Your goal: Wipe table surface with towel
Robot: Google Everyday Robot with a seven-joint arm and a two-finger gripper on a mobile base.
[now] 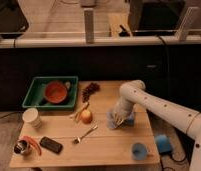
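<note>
A light blue towel (126, 118) lies bunched on the wooden table (109, 147), right of centre. My white arm reaches in from the right and bends down to it. My gripper (115, 121) holds the towel, down at the table surface. The arm's wrist hides part of the towel.
An apple (86, 116) and a fork (84, 135) lie just left of the gripper. A green bin (34, 86) with a red bowl (56, 92), grapes (90, 90), a white cup (32, 118), a phone (50, 145), a can (21, 147) and a blue cup (139, 150) share the table.
</note>
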